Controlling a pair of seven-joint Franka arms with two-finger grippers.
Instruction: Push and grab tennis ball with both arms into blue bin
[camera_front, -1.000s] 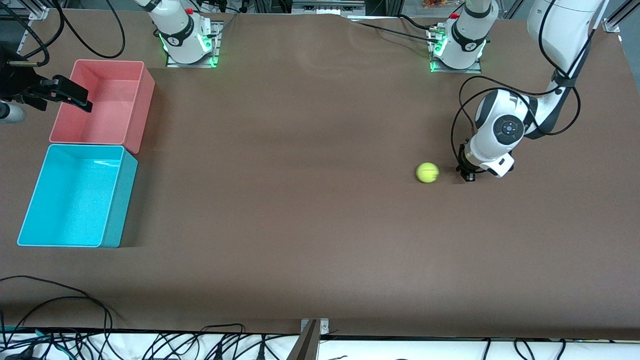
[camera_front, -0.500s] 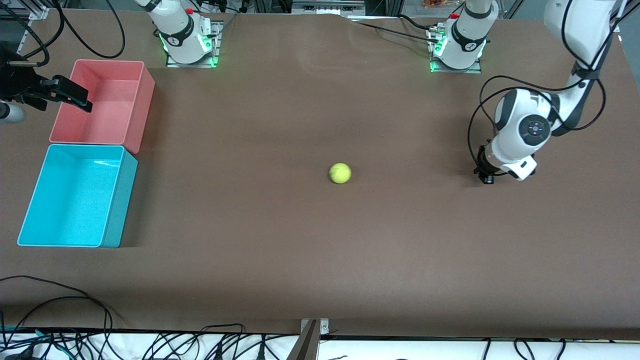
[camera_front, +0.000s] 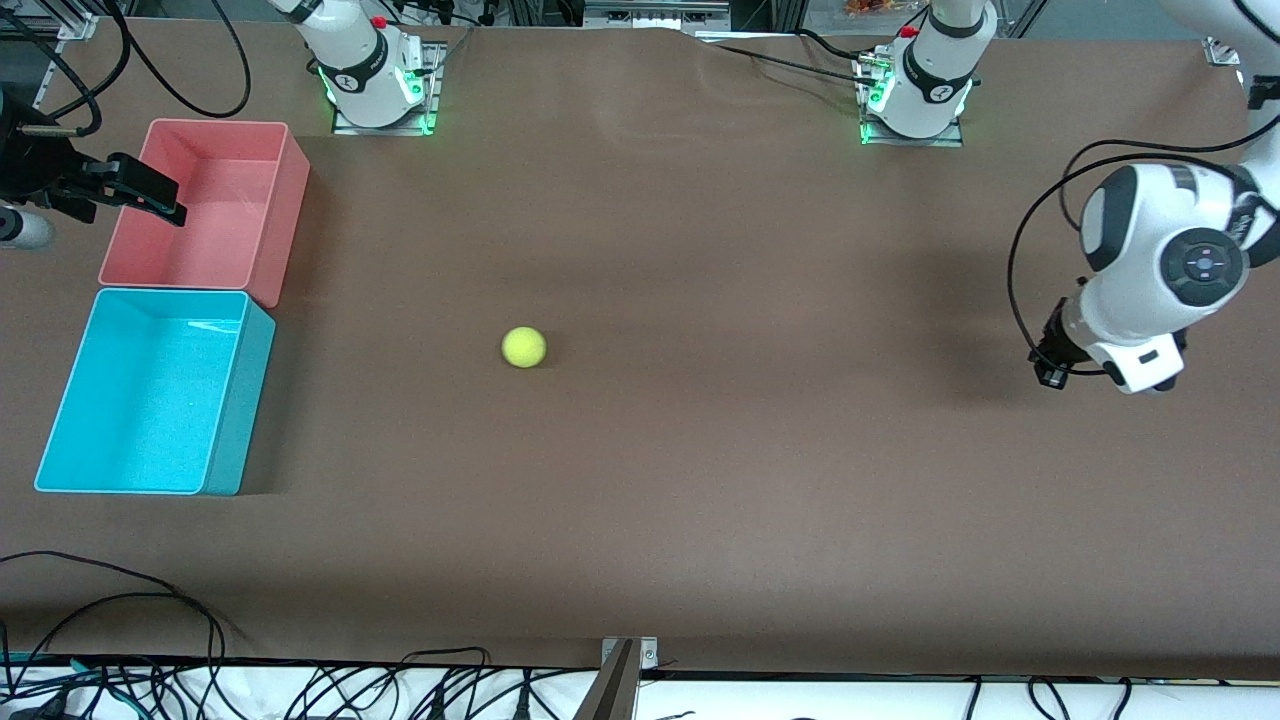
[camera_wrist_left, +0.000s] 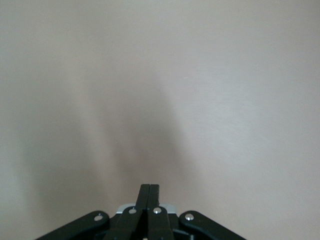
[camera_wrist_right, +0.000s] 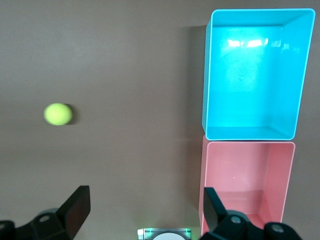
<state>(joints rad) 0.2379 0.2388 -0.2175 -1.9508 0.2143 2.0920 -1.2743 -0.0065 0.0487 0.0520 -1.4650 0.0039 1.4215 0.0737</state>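
The tennis ball (camera_front: 523, 347) lies on the brown table near its middle, apart from both grippers; it also shows in the right wrist view (camera_wrist_right: 58, 114). The blue bin (camera_front: 240, 400) stands empty at the right arm's end of the table and shows in the right wrist view (camera_wrist_right: 250, 75). My left gripper (camera_front: 1050, 372) is shut and empty, well up over the table at the left arm's end; its wrist view shows its fingertips (camera_wrist_left: 149, 192) pressed together over bare table. My right gripper (camera_front: 120, 195) is open and empty, up over the pink bin's outer edge (camera_wrist_right: 145, 197).
A pink bin (camera_front: 285, 210) stands empty beside the blue bin, farther from the front camera, and shows in the right wrist view (camera_wrist_right: 250, 185). Both arm bases stand at the table's back edge. Cables hang along the front edge.
The ball has rolled from beside my left gripper across the table toward the bins. My left gripper has drawn back toward its own end of the table. The right arm has not moved.
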